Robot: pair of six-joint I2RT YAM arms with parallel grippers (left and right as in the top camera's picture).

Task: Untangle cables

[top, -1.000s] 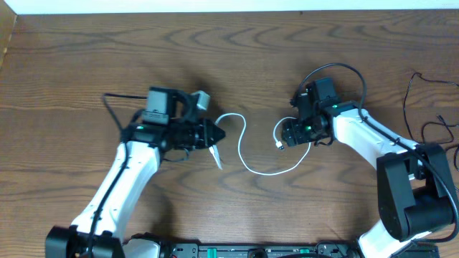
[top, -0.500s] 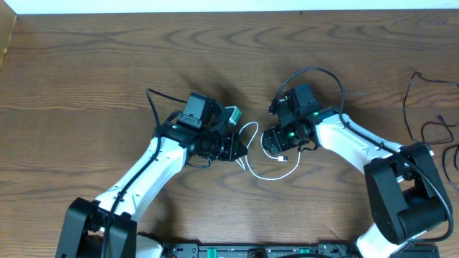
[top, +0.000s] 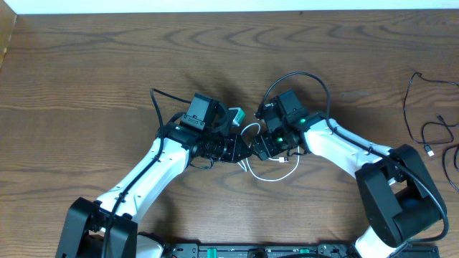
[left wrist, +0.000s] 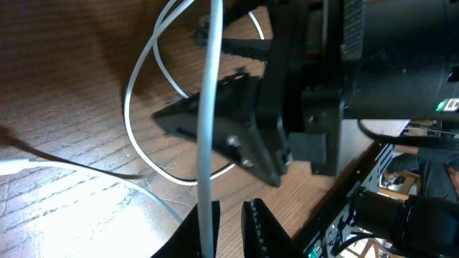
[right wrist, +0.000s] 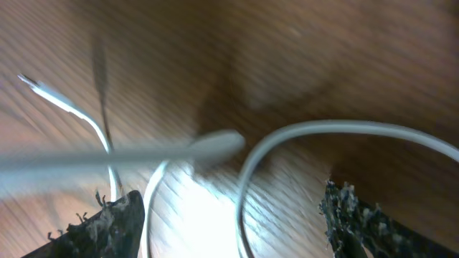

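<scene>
Evidently both arms crowded the middle of the bench to work the white cable. The right gripper stood wide open astride its loop. The cord ran along the left gripper, whose hold could not be judged. The black cable lay well apart.

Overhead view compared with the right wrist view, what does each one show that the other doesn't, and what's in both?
Only the overhead view shows the left arm and right arm close together at mid-table, plus a thin black cable lying apart near the right edge. Only the right wrist view shows the right fingers standing wide apart and a white plug end close up. Both show the white cable looped on the wooden table.
</scene>
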